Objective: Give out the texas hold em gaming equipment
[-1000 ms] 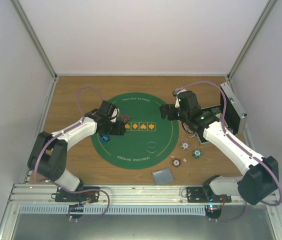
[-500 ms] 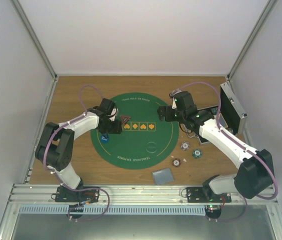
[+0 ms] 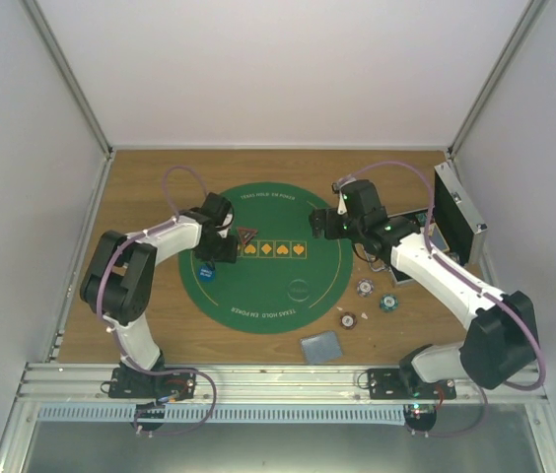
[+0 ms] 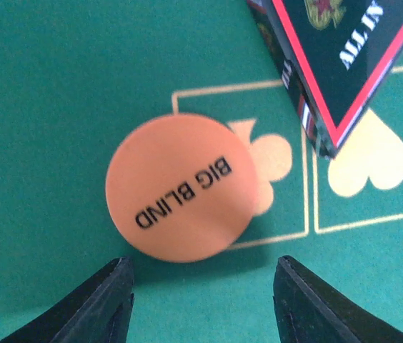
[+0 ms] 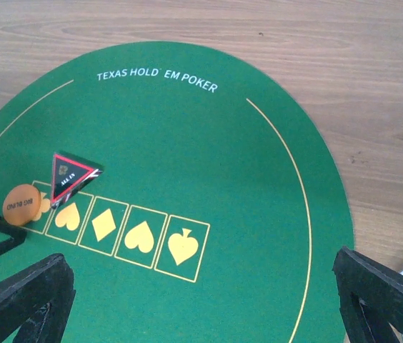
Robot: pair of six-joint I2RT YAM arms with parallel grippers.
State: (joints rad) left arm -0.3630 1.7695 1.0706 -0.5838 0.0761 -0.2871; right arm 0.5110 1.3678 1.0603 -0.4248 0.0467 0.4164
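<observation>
The orange disc (image 4: 178,187) lies flat just ahead of the left gripper (image 4: 203,277), whose fingers stand spread and empty; the right gripper (image 5: 201,268), also spread, hovers well apart.

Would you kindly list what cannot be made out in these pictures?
- Top view: orange disc hidden by the left gripper.
- Left wrist: marker cut off by the top edge.
- Top view: chips too small to read.
- Top view: case interior partly hidden by the right arm.
</observation>
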